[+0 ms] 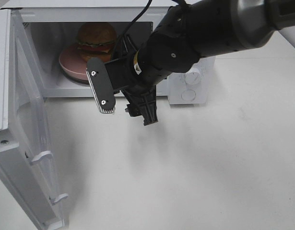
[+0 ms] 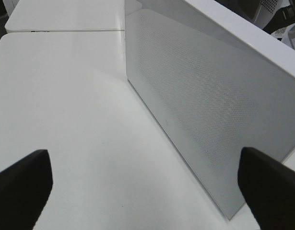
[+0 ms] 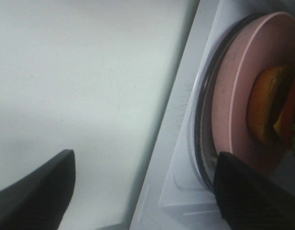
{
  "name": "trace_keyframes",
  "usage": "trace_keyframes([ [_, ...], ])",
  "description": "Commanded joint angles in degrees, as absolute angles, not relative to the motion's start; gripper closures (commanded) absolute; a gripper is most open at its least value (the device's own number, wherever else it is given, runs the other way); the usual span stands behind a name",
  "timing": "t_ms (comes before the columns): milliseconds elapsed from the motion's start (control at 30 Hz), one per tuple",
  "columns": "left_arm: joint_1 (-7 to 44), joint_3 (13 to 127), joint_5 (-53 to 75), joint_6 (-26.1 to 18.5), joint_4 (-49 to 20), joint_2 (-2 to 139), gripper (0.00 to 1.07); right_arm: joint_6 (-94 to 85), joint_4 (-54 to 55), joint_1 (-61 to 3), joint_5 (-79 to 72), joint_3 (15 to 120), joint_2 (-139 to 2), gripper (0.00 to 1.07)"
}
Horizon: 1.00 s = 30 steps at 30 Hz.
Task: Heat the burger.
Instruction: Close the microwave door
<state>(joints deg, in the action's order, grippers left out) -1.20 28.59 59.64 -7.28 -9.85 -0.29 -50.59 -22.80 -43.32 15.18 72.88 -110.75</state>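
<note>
Nearest, on the left, the door (image 1: 27, 143) of the microwave (image 1: 188, 93) is being held wide open, swung out toward the near edge of the white desk (image 1: 209, 167). In the left wrist view the dotted panel of this door is being seen just ahead of the left tool (image 2: 147, 189). Its two dark fingers are being held wide apart and nothing is being gripped between them; bare desk and the lower corner of the door are showing in the gap.

Farther in, the right tool (image 1: 128, 112) is being held above the desk, just in front of the microwave's opening. Its fingers are also being held far apart, and nothing is being grasped by them.

Behind it, inside the microwave, the pink plate (image 1: 70, 64) is being carried on the glass turntable (image 3: 202, 120). The burger (image 1: 96, 37) is being carried on this plate, toward the far wall of the chamber, well apart from both tools. To the right of the opening, a white knob (image 1: 193, 74) is being shown on the front panel.
</note>
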Motion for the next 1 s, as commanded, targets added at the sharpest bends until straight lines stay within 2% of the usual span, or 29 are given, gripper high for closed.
trace_keyframes([
  [33,-0.86,28.36,59.24,-7.05,-9.8,-1.72,0.06,-48.99,-22.4,-43.43,14.78,68.98,-106.97,0.31],
  [567,-0.86,28.36,59.24,-7.05,-9.8,-1.72,0.06,-35.47,-22.4,-43.43,18.96,58.79,-96.31,0.31],
  [733,-0.86,28.36,59.24,-7.05,-9.8,-1.72,0.06,-21.89,-20.91,-43.43,26.64,57.52,-92.76,0.31],
  [1000,-0.86,28.36,59.24,-7.05,-9.8,-1.72,0.06,-10.14,-19.65,-43.43,39.08,57.52,-88.24,0.31],
])
